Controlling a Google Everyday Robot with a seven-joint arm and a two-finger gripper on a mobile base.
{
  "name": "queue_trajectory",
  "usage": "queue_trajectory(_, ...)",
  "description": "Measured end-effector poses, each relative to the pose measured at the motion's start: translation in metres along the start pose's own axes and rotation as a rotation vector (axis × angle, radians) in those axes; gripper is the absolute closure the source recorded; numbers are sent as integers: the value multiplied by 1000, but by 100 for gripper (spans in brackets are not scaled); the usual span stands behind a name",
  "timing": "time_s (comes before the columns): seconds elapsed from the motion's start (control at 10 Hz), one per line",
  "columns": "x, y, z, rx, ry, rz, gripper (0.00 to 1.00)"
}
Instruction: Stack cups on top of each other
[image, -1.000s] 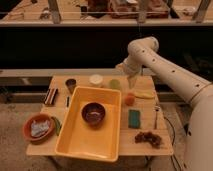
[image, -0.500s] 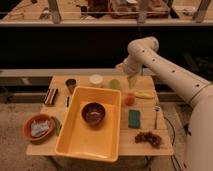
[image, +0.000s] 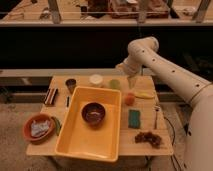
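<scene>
Wooden counter (image: 59, 82) before dark shelving, dark grey-brown cup (image: 71, 83), cream-white cup (image: 96, 79) and light green cup (image: 115, 84) lined along its back edge, well apart, gripper (image: 132, 81) held just right of the green one, fingers spread, nothing gripped, tips barely discernible

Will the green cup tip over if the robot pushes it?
Maybe. The green cup looks small and light and stands upright, so a side push may slide or tip it. It looks round, so once down it might roll. The open gripper hangs near it.
</scene>
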Motion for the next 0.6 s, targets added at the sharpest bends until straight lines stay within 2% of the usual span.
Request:
queue_trajectory(0.4, 0, 0, 0, 0, 0, 0, 20)
queue_trajectory(0.6, -1, -2, 2, 20, -23, -26, 20)
